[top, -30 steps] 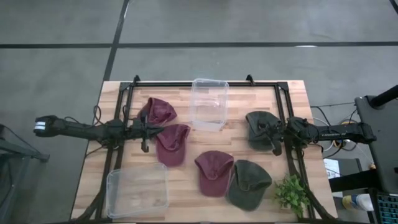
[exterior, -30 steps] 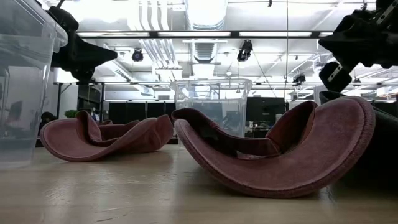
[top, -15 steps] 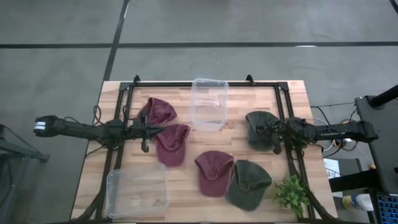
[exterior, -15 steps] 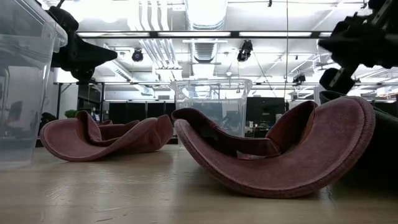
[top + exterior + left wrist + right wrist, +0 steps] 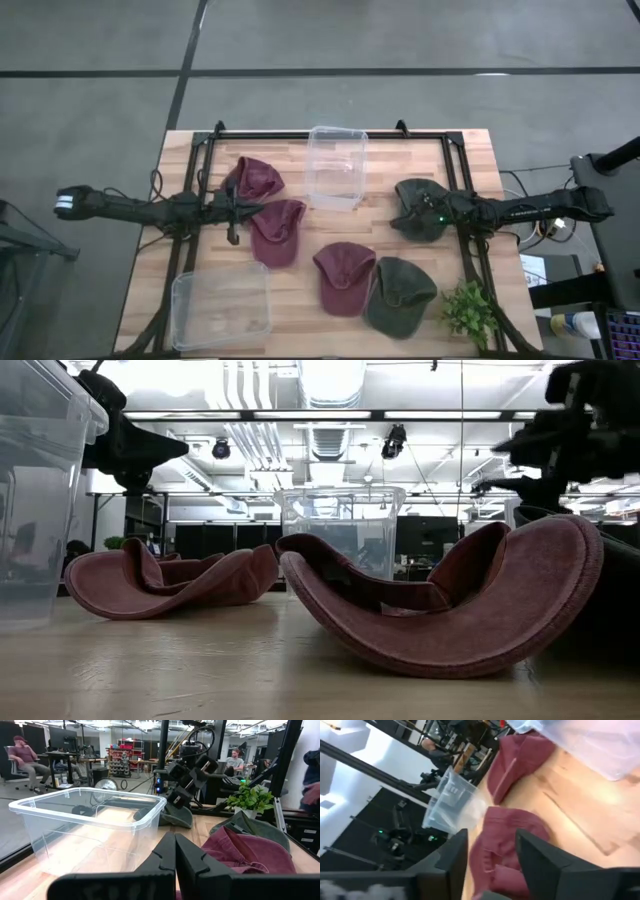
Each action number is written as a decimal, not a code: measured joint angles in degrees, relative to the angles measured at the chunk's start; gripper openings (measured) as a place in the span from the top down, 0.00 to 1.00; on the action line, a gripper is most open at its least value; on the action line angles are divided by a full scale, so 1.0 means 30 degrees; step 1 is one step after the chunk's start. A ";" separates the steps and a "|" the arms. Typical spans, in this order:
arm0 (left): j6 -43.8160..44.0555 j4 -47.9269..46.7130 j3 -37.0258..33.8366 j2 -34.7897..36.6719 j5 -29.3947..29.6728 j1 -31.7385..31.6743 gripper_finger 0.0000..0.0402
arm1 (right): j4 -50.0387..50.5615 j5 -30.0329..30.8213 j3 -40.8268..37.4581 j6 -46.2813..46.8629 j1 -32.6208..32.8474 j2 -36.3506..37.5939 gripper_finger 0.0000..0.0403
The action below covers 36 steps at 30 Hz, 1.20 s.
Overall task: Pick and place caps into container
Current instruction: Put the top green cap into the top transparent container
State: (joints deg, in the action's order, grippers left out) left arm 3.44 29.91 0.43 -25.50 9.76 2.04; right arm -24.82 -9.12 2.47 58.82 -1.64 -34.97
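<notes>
While no writing is legible, right gripper (image 5: 415, 212) hovers over olive cap (image 5: 412, 228)

The left arm reaches in level from the left edge of the bench, its links nearly straight, and its hand (image 5: 238, 208) hangs over the left half. In its wrist view the two dark fingers (image 5: 165, 857) lie pressed together, no gap between them. The right arm stretches in from the right edge, tilted slightly so the wrist sits lower than the shoulder end, and its hand (image 5: 412, 210) is over the right half of the bench. Its fingers (image 5: 540, 855) stand apart with a clear gap between them.
</notes>
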 joint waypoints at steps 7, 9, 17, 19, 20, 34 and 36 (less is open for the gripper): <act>0.0000 -0.0007 0.0000 0.0000 0.0000 -0.0007 1.00 | 0.9312 -0.0059 0.5350 -0.0284 0.0007 -0.1318 0.54; 0.0000 0.0000 -0.0007 0.0001 0.0000 -0.0007 1.00 | 1.3967 0.0020 0.7405 -0.0597 0.0004 -0.1870 0.54; 0.0006 -0.0006 -0.0006 0.0000 0.0000 -0.0007 1.00 | 2.6733 0.1719 1.3423 -0.0007 0.0096 -0.4334 0.58; 0.0000 -0.0001 -0.0005 0.0007 0.0000 -0.0007 1.00 | 2.8397 0.2043 1.4218 0.0363 0.0091 -0.4936 0.58; 0.0000 -0.0007 0.0000 0.0000 0.0000 -0.0018 1.00 | 2.9065 0.2117 1.4512 0.0478 0.0091 -0.5213 0.59; 0.0001 -0.0007 -0.0006 0.0003 0.0000 -0.0022 1.00 | 3.4247 0.2908 1.4850 0.1228 0.0084 -0.9060 0.62; 0.0002 -0.0007 -0.0004 0.0004 0.0000 -0.0022 1.00 | 3.4648 0.3276 1.4752 0.1564 0.0080 -0.9589 0.63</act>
State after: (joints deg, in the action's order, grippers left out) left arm 3.45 29.89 0.42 -25.49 9.76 1.98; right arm 79.13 0.71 46.73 63.51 -1.40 -63.74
